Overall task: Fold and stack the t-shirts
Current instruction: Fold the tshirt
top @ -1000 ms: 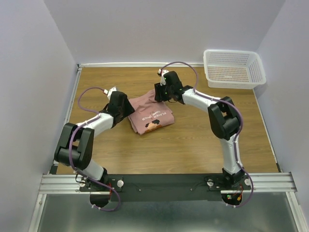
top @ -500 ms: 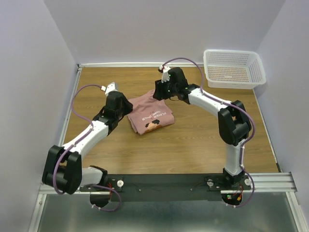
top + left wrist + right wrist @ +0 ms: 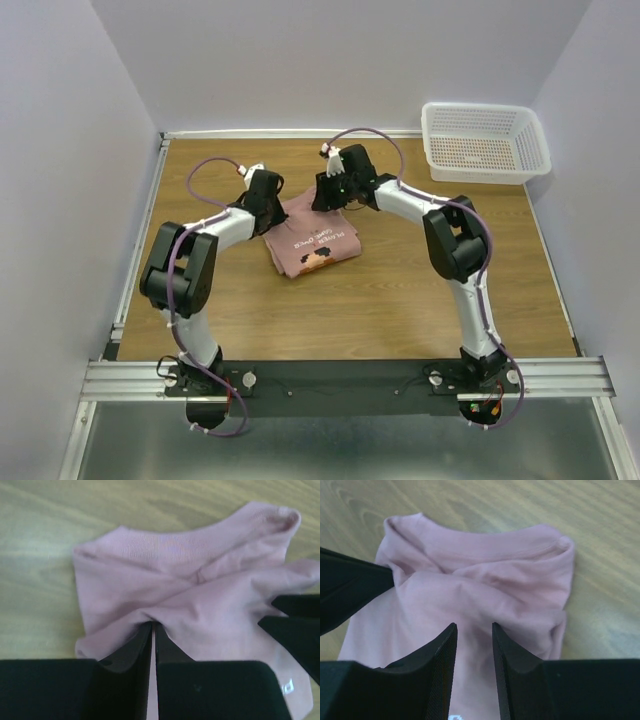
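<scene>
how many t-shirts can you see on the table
1: the pink t-shirt lies folded near the middle of the table; another could be hidden under it.

The t-shirt is dusty pink with a dark printed graphic and text. My left end effector and right end effector are black. The bench under the t-shirt shows brown wood grain. The basket, right of the t-shirt, is white mesh.
</scene>
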Robot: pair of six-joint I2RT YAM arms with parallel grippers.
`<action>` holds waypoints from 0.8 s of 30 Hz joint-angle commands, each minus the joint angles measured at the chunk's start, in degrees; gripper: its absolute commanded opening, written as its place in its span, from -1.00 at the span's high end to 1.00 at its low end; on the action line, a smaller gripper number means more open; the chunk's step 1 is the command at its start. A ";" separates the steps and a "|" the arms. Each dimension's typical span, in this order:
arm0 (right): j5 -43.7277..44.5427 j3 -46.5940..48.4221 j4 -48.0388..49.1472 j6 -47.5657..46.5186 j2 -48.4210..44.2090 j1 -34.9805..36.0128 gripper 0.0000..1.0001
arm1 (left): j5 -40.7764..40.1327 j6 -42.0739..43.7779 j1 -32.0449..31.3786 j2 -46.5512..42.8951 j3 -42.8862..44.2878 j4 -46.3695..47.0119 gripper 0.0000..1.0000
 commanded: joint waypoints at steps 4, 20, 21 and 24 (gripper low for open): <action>-2.70 7.83 0.41 2.01 5.91 -3.92 0.15 | -3.48 2.85 3.33 9.82 11.34 -1.39 0.74; -6.37 -0.15 -0.47 7.20 -6.11 -5.33 -0.11 | -1.12 1.37 3.87 -7.81 8.90 -5.17 -0.26; -7.35 -1.55 -0.56 7.38 -8.30 -5.25 -0.12 | -0.33 1.10 3.60 -9.84 5.84 -5.17 -0.30; -12.44 -7.27 -0.65 8.26 -11.48 -5.25 -0.16 | 2.75 -1.26 2.28 -16.87 -1.54 -5.96 -0.43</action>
